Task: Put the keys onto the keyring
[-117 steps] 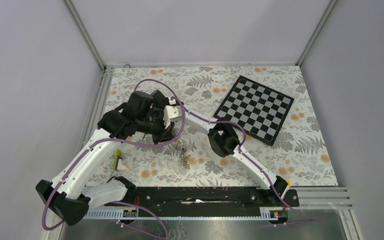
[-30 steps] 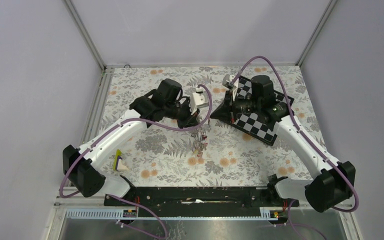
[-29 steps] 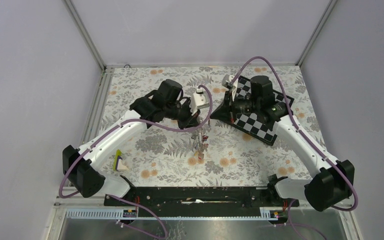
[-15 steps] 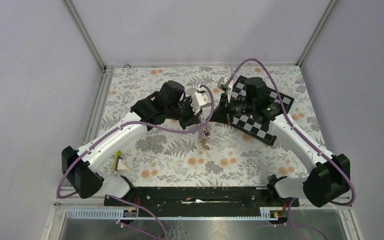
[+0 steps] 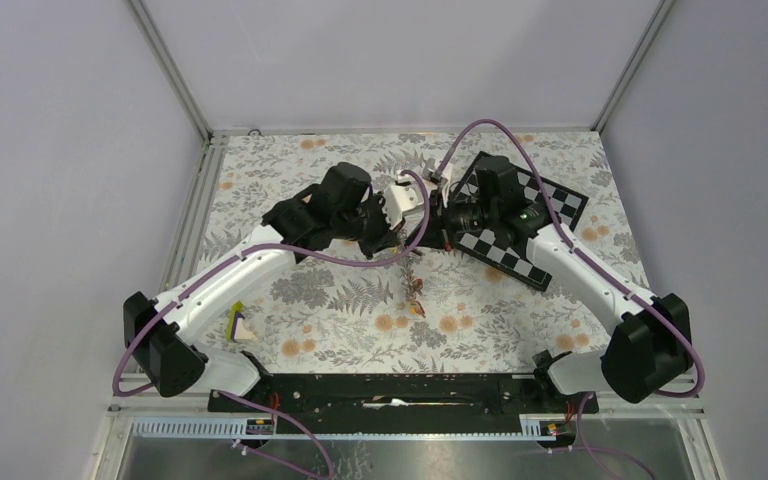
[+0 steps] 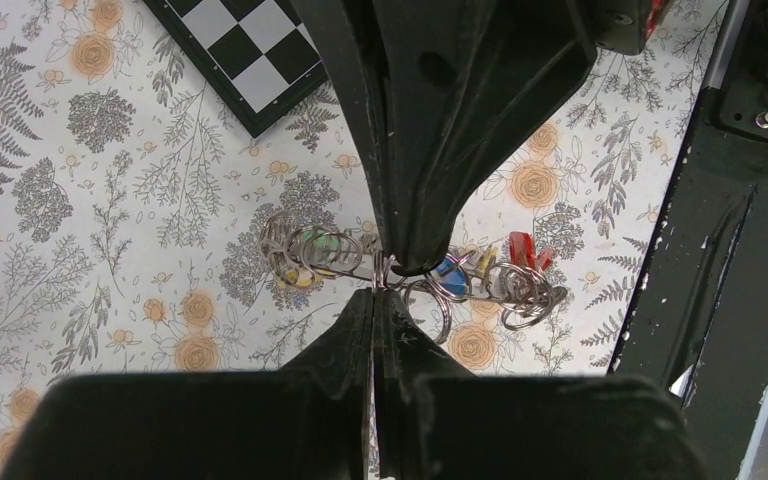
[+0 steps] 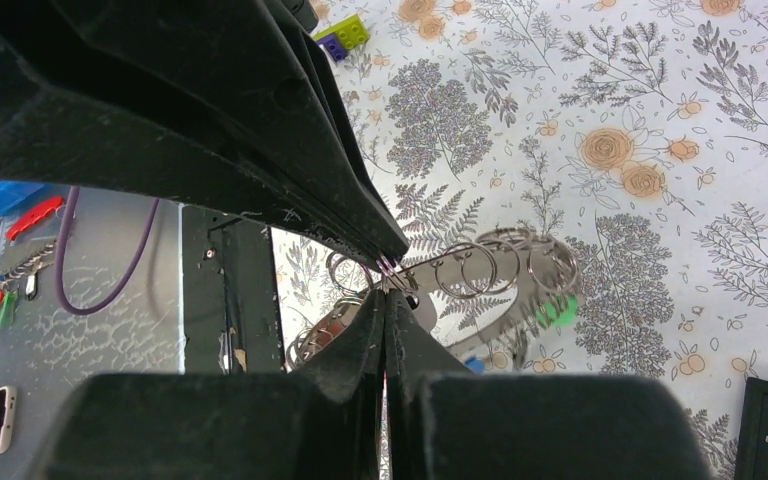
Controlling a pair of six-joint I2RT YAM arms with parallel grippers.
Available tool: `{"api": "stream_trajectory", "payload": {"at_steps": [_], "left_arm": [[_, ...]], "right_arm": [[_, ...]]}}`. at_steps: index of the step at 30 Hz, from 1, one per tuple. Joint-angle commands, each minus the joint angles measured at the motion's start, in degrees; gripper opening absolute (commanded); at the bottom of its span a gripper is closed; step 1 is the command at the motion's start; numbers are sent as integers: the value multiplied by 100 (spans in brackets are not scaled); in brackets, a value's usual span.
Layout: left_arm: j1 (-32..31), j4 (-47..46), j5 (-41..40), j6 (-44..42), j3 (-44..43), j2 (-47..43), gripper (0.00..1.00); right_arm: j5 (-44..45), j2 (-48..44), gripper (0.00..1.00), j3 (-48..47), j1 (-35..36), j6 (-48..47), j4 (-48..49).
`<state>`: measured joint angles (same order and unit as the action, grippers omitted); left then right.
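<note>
Over the middle of the table my left gripper (image 5: 403, 240) and right gripper (image 5: 430, 233) meet tip to tip. In the left wrist view the left gripper (image 6: 375, 292) is shut on the thin metal edge of the keyring (image 6: 340, 272), which shows nearly edge-on. The right gripper's fingers (image 6: 430, 200) come in from the right onto the same spot. In the right wrist view the right gripper (image 7: 385, 292) is shut on that metal too. Several small split rings hang along the keyring with the keys: red (image 6: 522, 248), blue (image 6: 450, 272), yellow (image 6: 484, 262), green (image 6: 312, 240). The bunch (image 5: 415, 290) dangles above the cloth.
The black-and-white chequered board (image 5: 560, 205) lies at the back right, partly under the right arm. A small yellow-and-purple block (image 5: 237, 322) sits near the front left. The black rail (image 5: 410, 390) runs along the near edge.
The right gripper has moved up and closed in on the left gripper's tips. The left gripper and the hanging bunch have shifted slightly right.
</note>
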<state>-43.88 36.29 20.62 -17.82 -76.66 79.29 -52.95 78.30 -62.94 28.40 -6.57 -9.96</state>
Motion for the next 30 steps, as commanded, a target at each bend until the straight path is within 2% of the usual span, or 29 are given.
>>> {"api": "stream_trajectory", "payload": {"at_steps": [1,30], "left_arm": [[-55,-483,-81,63,-157,-218,0],[-67,-369,62,22,-188,-149,0]], "right_arm": [[164,44,0,-322,78,73,156],[-170,-23,0,-455,81,-20,102]]}}
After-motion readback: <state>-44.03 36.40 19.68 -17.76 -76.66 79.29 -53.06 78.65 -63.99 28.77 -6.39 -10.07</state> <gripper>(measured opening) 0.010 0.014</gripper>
